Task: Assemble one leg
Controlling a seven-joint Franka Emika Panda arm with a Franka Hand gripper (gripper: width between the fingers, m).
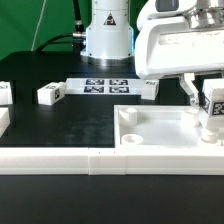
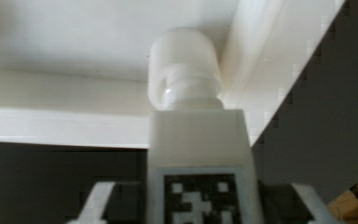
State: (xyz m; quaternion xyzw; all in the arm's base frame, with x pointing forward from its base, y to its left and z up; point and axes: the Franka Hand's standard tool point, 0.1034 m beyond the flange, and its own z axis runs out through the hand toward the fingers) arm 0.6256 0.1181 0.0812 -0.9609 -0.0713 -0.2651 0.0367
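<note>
My gripper (image 1: 205, 98) is at the exterior view's right, shut on a white leg (image 1: 212, 120) with a black-and-white tag facing the camera. The leg stands upright over the right corner of the large white square top (image 1: 165, 133), its lower end at or in that corner. In the wrist view the leg (image 2: 197, 140) runs from between my fingers (image 2: 108, 200) to its round end, which meets the top's (image 2: 69, 90) corner; its tag shows between the jaws.
Four more loose legs lie on the black table: one (image 1: 50, 93) at the left, two (image 1: 4, 94) at the left edge, one (image 1: 148, 88) behind the top. The marker board (image 1: 104, 85) lies before the robot base. A white wall (image 1: 90, 161) runs along the front.
</note>
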